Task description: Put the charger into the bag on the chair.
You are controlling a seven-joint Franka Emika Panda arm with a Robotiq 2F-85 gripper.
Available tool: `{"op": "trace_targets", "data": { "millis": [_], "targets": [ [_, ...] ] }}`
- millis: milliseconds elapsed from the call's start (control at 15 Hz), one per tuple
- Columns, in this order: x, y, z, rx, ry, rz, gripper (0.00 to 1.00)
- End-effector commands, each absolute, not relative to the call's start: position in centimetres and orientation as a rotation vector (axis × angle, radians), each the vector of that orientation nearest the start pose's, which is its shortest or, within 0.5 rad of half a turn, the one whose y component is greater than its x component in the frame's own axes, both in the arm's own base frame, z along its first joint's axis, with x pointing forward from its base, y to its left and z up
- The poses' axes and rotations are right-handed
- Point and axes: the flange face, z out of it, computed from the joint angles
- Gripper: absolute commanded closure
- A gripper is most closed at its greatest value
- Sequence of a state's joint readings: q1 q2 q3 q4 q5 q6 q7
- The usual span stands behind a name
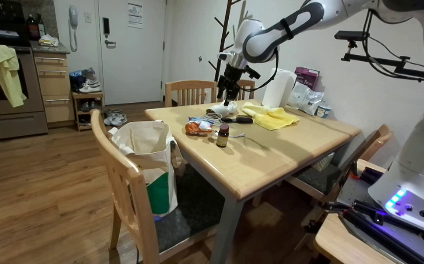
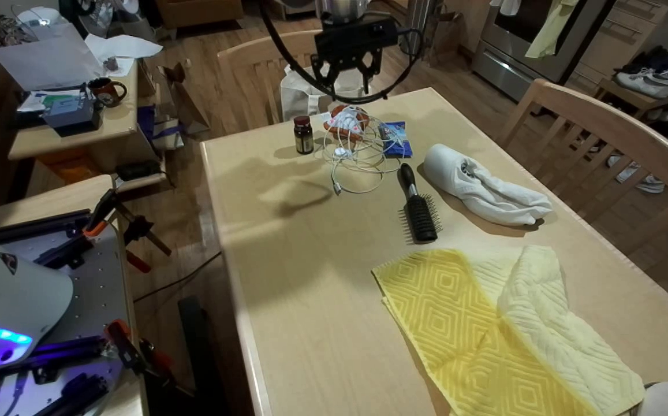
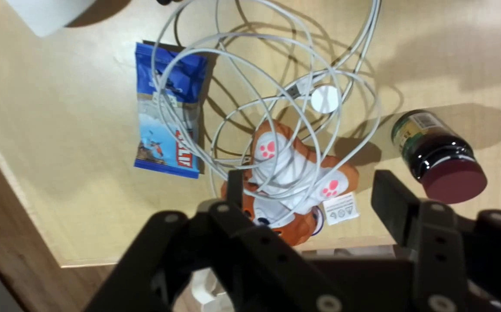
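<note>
The charger is a loose coil of thin white cable with a round white puck point(image 3: 324, 99). It lies on the table partly over an orange and white plush toy point(image 3: 295, 229); it also shows in both exterior views point(image 1: 212, 117) point(image 2: 342, 152). The bag point(image 1: 147, 161) is a cream canvas tote with a green patch, upright and open-topped on the chair point(image 1: 138, 183) at the table's end. In an exterior view the bag point(image 2: 298, 101) is partly behind my gripper point(image 2: 343, 86). My gripper point(image 3: 311, 190) is open and empty above the table, its fingers apart over the toy and cable.
A dark bottle with a maroon cap point(image 3: 436, 156) stands beside the cable. A blue bar packet point(image 3: 168, 112), a hairbrush point(image 2: 419, 208), a white cloth bundle point(image 2: 484, 190) and a yellow cloth point(image 2: 472, 323) lie on the table. A paper towel roll point(image 1: 279, 88) stands near the wall.
</note>
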State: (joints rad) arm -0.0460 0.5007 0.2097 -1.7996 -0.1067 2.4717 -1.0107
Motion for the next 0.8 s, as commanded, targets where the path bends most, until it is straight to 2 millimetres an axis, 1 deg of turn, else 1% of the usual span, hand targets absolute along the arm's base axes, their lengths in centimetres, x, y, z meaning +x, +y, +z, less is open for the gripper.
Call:
{"op": "trace_targets", "data": {
  "millis": [0, 67, 267, 400, 600, 733],
  "targets": [
    [66.0, 10.4, 25.4, -2.441, -1.988, -0.191, 0.0],
    [65.7, 10.3, 23.9, -2.398, -2.027, -0.154, 0.0],
    [64.9, 9.8, 20.7, -2.307, -2.086, -0.075, 0.0],
    [64.4, 9.2, 19.3, -2.276, -2.106, -0.038, 0.0],
    [63.5, 8.8, 16.5, -2.266, -2.062, -0.023, 0.0],
    [63.4, 8.7, 15.4, -2.267, -2.047, -0.023, 0.0]
  ]
}}
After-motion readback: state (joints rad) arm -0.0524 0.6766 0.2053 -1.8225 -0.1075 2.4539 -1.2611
